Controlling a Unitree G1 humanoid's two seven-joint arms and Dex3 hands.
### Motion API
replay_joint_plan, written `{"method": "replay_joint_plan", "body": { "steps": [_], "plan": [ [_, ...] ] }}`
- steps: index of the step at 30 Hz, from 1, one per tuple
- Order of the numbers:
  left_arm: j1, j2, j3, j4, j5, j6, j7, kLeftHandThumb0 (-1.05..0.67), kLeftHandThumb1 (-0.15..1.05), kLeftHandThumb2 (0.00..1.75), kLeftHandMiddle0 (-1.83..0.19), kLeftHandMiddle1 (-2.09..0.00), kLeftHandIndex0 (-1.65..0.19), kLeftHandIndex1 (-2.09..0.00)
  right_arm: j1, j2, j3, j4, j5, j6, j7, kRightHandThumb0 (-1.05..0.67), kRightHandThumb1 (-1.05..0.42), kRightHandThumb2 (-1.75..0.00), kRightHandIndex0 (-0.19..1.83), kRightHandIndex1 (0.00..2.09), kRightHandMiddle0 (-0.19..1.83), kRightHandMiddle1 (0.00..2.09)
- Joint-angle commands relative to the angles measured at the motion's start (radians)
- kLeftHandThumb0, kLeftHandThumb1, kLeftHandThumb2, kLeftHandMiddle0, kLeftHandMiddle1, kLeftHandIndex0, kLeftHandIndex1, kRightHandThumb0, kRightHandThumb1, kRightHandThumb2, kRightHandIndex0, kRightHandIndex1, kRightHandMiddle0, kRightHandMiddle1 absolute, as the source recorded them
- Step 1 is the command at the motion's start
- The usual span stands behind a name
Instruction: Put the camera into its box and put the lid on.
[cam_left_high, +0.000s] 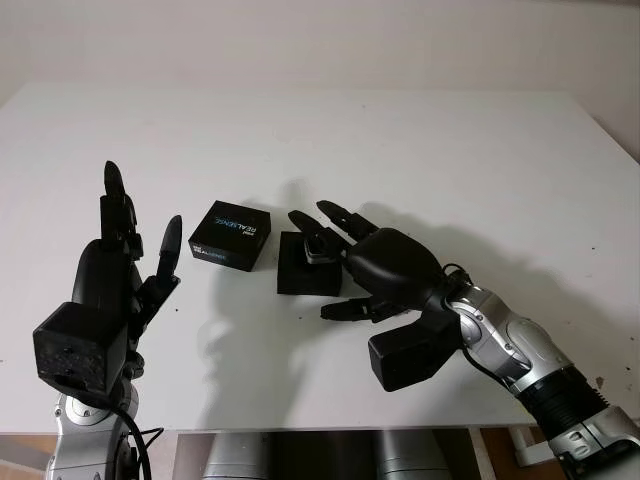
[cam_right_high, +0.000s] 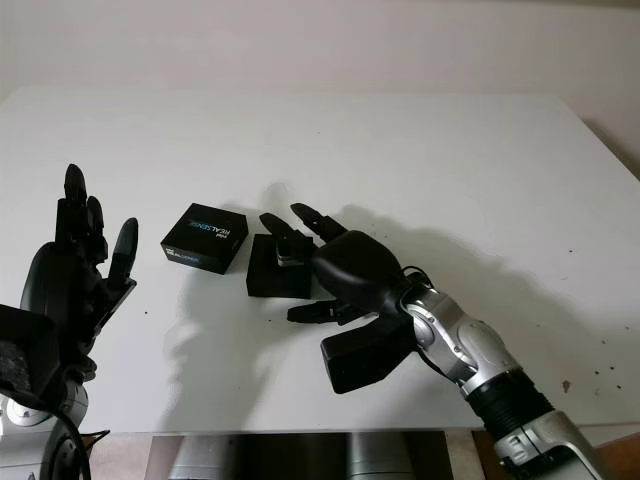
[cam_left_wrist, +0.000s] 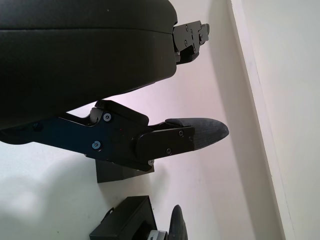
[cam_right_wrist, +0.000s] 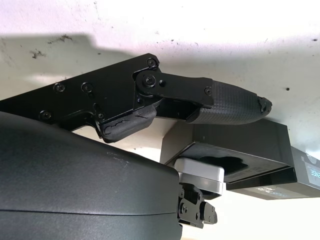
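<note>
Right hand (cam_left_high: 345, 262) over box (cam_left_high: 306, 268) mid-surface, fingers open, camera (cam_right_wrist: 200, 176) resting in the foam cavity. Lid (cam_left_high: 230, 235) just beside, toward left edge. Left hand (cam_left_high: 120, 270) open, near front-left corner.

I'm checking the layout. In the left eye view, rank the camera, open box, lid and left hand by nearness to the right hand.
1. Camera at the right hand fingers; open box beneath it, too close to call.
2. Lid, beside the box.
3. Left hand, open, at the table's near-left edge.
</note>
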Motion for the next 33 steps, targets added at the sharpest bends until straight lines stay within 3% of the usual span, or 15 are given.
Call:
{"method": "replay_joint_plan", "body": {
  "steps": [1,14,18,24,28,33],
  "plan": [
    [-0.003,-0.001,-0.004,-0.019,-0.001,0.003,0.001,-0.57,1.05,0.51,0.19,-0.05,0.19,0.00,0.035,-0.026,0.000,0.020,0.002,0.016,0.013,-0.91,-1.05,-0.62,-0.12,0.05,-0.08,0.05],
    [-0.005,0.005,0.001,-0.018,-0.003,0.003,-0.001,-0.56,1.05,0.51,0.19,-0.05,0.19,0.00,0.034,-0.005,-0.005,0.036,0.074,-0.011,0.023,-0.88,-1.05,-0.59,-0.12,0.05,-0.07,0.06],
    [-0.005,0.005,-0.001,-0.017,0.001,0.001,0.000,-0.56,1.05,0.51,0.19,-0.05,0.19,0.00,0.046,0.038,-0.043,0.075,0.221,-0.097,0.007,-0.82,-1.05,-0.45,-0.10,0.06,-0.05,0.06],
    [-0.008,0.002,-0.004,-0.015,0.006,0.005,0.001,-0.57,1.05,0.51,0.18,-0.06,0.19,0.00,0.038,0.146,-0.150,0.144,0.531,-0.197,0.037,-0.70,-1.04,-0.11,0.13,0.11,0.14,0.12],
    [-0.013,-0.002,-0.004,-0.013,0.001,0.007,0.001,-0.57,1.05,0.51,0.19,-0.05,0.19,0.00,0.002,0.176,-0.218,0.109,0.644,-0.180,0.076,-0.65,-0.97,-0.05,0.24,0.14,0.24,0.15],
    [-0.022,-0.001,-0.007,-0.005,0.008,0.006,0.005,-0.57,1.05,0.51,0.19,-0.05,0.19,0.00,-0.065,0.170,-0.273,0.045,0.664,-0.158,0.089,-0.65,-0.93,-0.04,0.29,0.15,0.29,0.17]
  ]
}}
